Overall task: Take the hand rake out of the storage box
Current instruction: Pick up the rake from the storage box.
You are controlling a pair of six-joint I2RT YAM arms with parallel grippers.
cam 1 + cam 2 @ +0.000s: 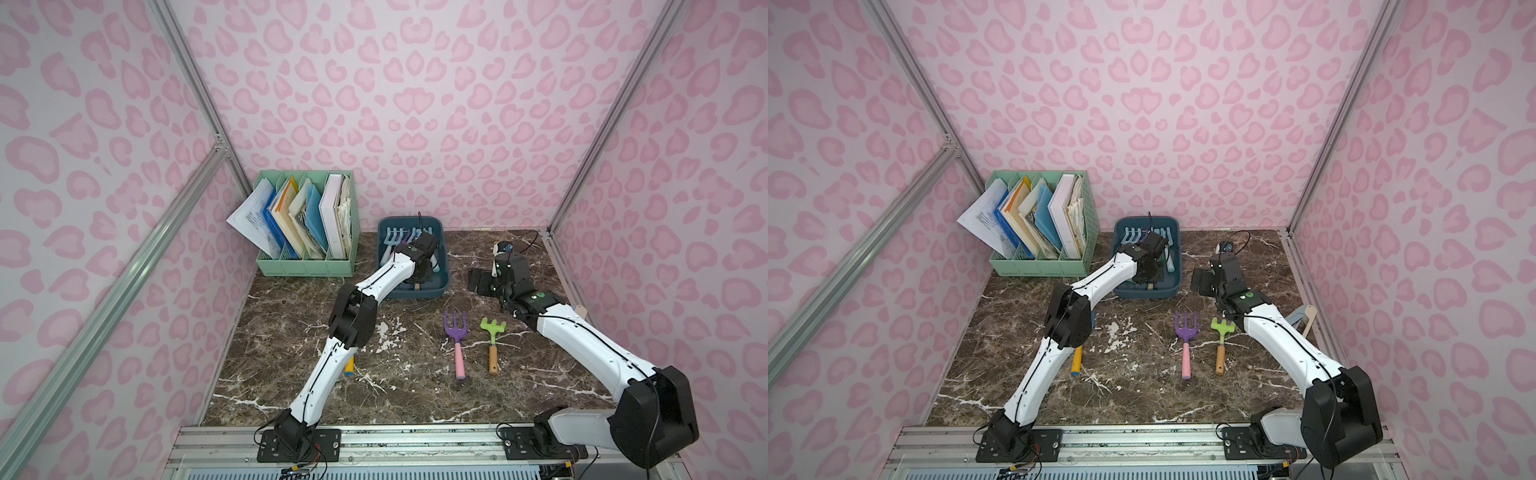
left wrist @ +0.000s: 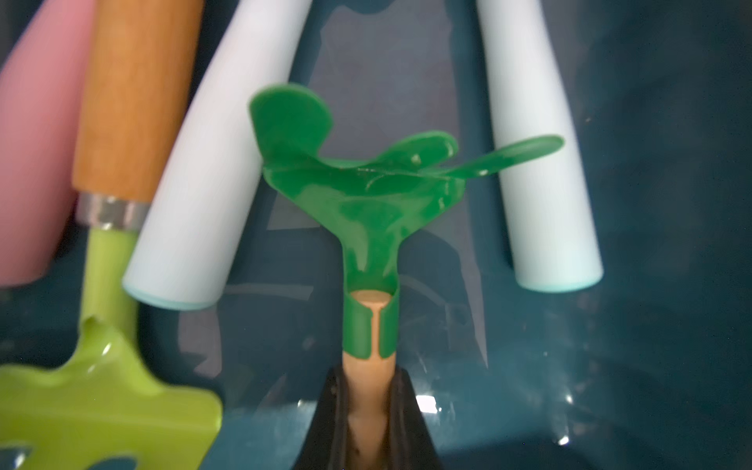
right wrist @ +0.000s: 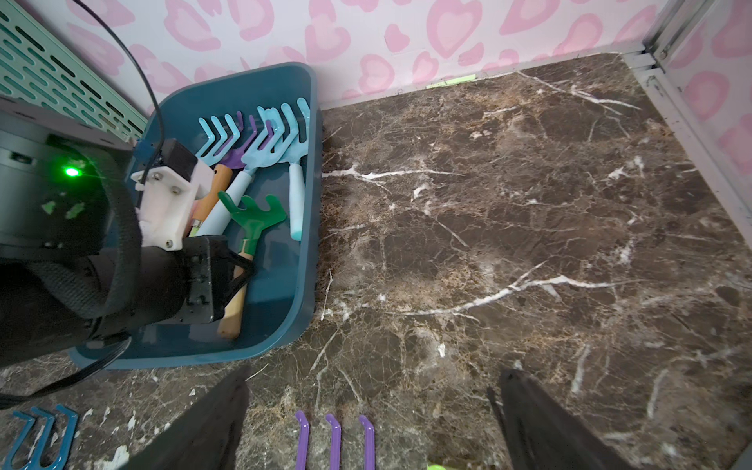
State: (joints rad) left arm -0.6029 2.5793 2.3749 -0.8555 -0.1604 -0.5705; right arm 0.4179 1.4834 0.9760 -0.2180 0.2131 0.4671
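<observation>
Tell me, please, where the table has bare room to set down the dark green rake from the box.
Bare marble: between the storage box and the back right corner; in front of the file rack, left of the left arm. Crowded: inside the box, and by the purple rake and light green rake.

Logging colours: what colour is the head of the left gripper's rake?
Dark green; the hand rake shows best in the left wrist view.
</observation>
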